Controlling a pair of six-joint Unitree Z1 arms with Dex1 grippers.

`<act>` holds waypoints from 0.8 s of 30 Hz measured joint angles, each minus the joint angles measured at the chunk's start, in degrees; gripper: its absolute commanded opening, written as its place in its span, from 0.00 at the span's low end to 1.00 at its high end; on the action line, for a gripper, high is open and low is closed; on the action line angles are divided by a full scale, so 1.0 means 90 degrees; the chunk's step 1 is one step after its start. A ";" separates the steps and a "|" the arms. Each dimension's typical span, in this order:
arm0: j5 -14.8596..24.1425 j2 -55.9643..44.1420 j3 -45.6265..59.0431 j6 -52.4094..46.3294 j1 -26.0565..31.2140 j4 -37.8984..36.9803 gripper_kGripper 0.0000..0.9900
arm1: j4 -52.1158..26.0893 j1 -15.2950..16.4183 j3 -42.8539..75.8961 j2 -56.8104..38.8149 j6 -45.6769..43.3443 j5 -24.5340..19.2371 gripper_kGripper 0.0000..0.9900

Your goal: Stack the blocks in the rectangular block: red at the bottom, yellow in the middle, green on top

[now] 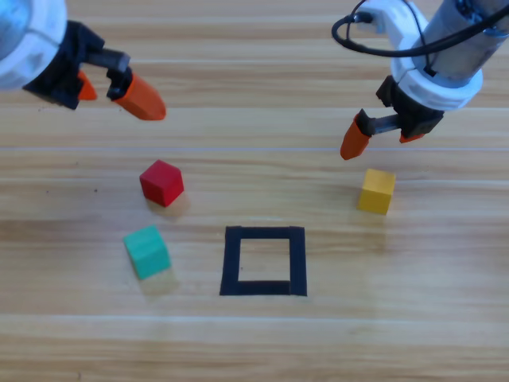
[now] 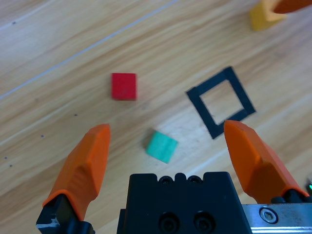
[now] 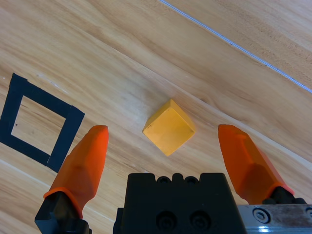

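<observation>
Yellow cube (image 1: 376,191) sits beneath the right gripper (image 1: 382,135), released wide; left gripper (image 1: 119,89) likewise released

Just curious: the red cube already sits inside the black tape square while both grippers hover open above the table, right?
Not quite. The red cube lies outside the black tape square, up and to its left in the high view. Both the left gripper and right gripper do hover open.

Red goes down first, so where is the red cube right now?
In the high view the red cube sits on the table's left side, up-left of the tape square and just above the green cube.
</observation>
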 measured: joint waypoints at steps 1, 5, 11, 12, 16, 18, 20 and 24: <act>0.0000 0.0251 -0.0230 0.0013 0.0156 0.0196 1.00 | -0.0015 0.0000 0.0005 0.0000 0.0037 0.0000 1.00; -0.0089 0.1269 -0.1240 0.0279 0.0701 0.1060 1.00 | -0.0096 0.0001 0.0162 0.0000 0.0758 -0.0222 1.00; -0.0264 0.2448 -0.2242 0.0628 0.0913 0.1627 1.00 | 0.0054 0.0000 0.0272 0.0006 0.2805 -0.1404 1.00; -0.0264 0.2553 -0.2259 0.0646 0.0913 0.1632 1.00 | 0.0093 0.0009 0.0272 0.0008 0.2946 -0.1404 1.00; -0.0203 0.2939 -0.2519 0.0704 0.0910 0.1823 1.00 | 0.0193 0.0095 0.0272 0.0013 0.3161 -0.1404 1.00; -0.0107 0.3115 -0.2722 0.0713 0.0901 0.1947 1.00 | 0.0195 0.0186 0.0272 0.0014 0.3183 -0.1404 1.00; -0.0083 0.3218 -0.2783 0.0754 0.0882 0.1980 1.00 | 0.0195 0.0297 0.0264 0.0021 0.3190 -0.1401 1.00; 0.0093 0.3379 -0.2783 0.0760 0.0801 0.1982 1.00 | 0.0195 0.0510 0.0201 0.0113 0.3256 -0.1370 1.00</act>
